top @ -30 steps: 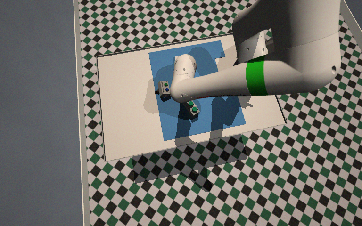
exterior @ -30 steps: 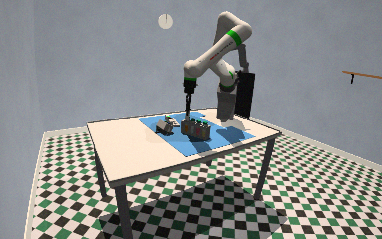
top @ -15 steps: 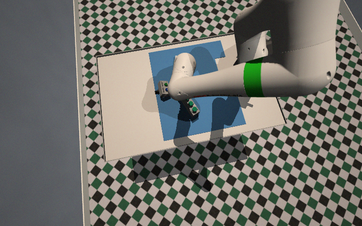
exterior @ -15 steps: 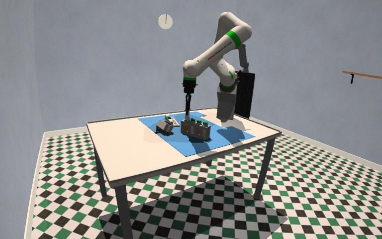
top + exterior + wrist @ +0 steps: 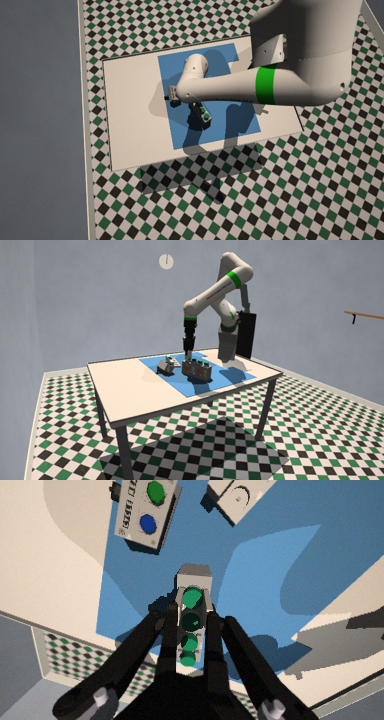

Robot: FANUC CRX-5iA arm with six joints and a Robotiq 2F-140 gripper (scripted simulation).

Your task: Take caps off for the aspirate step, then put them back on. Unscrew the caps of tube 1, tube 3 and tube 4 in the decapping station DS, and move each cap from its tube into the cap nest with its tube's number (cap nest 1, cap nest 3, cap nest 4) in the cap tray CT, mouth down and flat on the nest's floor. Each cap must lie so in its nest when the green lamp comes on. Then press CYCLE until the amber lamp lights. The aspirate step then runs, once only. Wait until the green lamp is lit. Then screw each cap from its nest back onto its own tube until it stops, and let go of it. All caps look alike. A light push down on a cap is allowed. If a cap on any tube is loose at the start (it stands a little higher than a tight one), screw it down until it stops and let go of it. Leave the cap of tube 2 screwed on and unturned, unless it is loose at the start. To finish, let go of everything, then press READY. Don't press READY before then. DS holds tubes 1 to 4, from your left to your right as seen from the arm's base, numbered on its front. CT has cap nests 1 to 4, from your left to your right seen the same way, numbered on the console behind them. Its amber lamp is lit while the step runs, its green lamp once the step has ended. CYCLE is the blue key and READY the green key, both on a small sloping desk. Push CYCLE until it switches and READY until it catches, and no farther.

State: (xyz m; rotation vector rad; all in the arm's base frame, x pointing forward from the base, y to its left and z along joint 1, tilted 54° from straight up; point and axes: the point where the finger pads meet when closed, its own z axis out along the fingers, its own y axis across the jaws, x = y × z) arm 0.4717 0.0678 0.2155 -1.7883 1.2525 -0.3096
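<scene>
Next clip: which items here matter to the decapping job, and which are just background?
Job: gripper, jaws shut on a cap; decapping station with capped tubes; cap tray; key desk with blue key and green key.
Background: wall clock; wall shelf; black box behind the arm.
</scene>
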